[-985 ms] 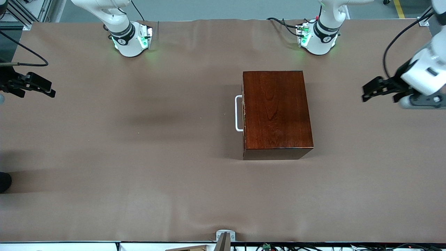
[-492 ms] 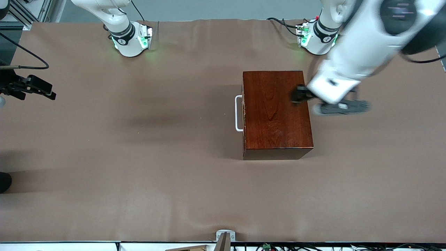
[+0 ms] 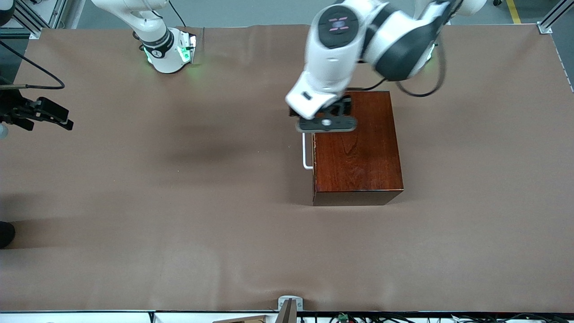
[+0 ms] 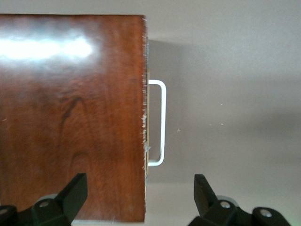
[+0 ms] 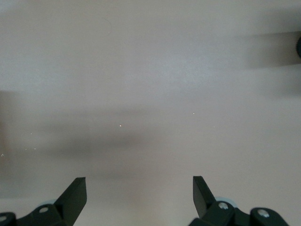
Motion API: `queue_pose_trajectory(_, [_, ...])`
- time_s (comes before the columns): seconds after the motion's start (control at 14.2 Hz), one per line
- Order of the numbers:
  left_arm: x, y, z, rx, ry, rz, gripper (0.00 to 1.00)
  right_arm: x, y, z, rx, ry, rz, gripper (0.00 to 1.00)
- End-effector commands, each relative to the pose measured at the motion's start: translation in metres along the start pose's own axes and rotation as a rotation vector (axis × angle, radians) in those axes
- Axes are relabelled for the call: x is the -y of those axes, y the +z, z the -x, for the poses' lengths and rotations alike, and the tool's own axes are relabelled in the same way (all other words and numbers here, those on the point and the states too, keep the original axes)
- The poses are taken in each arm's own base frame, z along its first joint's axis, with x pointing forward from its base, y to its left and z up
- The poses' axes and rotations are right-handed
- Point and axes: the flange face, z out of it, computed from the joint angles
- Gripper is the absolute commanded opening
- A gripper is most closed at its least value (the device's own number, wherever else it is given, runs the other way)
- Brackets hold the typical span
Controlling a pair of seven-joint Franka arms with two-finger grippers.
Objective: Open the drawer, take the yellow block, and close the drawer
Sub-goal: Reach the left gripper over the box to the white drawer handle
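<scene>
Drawer [image 3: 313, 148] is sitting fully shut in the dark reddish-brown box [image 3: 356, 143], so we are seeing only its thin front edge and the white U-shaped handle [image 3: 306, 152] sticking out from the box face that is turned toward the right arm's end of the bench [image 3: 179, 202]. Yellow block is not showing anywhere; we are judging it to be lying inside, hidden. The handle's long bar is running along the near-to-far line of the bench, parallel to the drawer front, and that is the relation the coming grasp is depending on.

We are holding our left hand [image 3: 326, 119] over the box's top edge, high above the handle's farther end. In the left wrist view the hand [image 4: 140, 195] is standing spread wide, its fingers [image 4: 75, 190] straddling the seam between box top and handle [image 4: 157, 123], with nothing between them. We are judging that the hand is needing to come down a long way and a little toward the right arm's end so the bar is passing between the fingers, then pull that same way.

Our right hand [image 3: 49, 114] is waiting well apart at the right arm's end of the bench, its fingers [image 5: 77, 193] also spread wide and empty over bare surface. The left hand is plainly the nearer one.
</scene>
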Motion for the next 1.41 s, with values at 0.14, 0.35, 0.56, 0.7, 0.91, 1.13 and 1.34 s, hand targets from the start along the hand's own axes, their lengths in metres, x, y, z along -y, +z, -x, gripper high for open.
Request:
queue_pose_trajectory(0.14, [-0.065, 0.071, 0.008, -0.064, 0.015, -0.064, 1.00, 0.012, -0.005, -0.002, -0.010, -0.013, -0.016, 1.00])
queue_pose_trajectory(0.35, [-0.074, 0.111, 0.000, -0.052, 0.013, -0.077, 1.00, 0.011, -0.005, -0.001, -0.002, -0.012, -0.015, 1.00])
queue_pose_trajectory(0.56, [-0.077, 0.148, -0.007, -0.058, 0.012, -0.116, 1.00, 0.009, -0.006, -0.001, -0.004, -0.009, -0.015, 1.00])
queue_pose_trajectory(0.7, [-0.077, 0.163, -0.010, -0.053, 0.018, -0.138, 1.00, 0.004, -0.008, -0.002, -0.011, 0.002, -0.016, 1.00])
queue_pose_trajectory(0.91, [-0.078, 0.169, -0.009, -0.047, 0.019, -0.144, 1.00, 0.007, -0.007, -0.004, -0.017, -0.004, -0.010, 1.00])
queue_pose_trajectory(1.13, [-0.084, 0.181, -0.003, -0.037, 0.021, -0.154, 1.00, 0.008, 0.031, -0.022, 0.057, -0.001, -0.016, 1.00])
queue_pose_trajectory(1.34, [-0.089, 0.196, -0.004, -0.043, -0.003, -0.142, 1.00, 0.007, 0.039, -0.023, 0.078, 0.003, -0.047, 1.00])
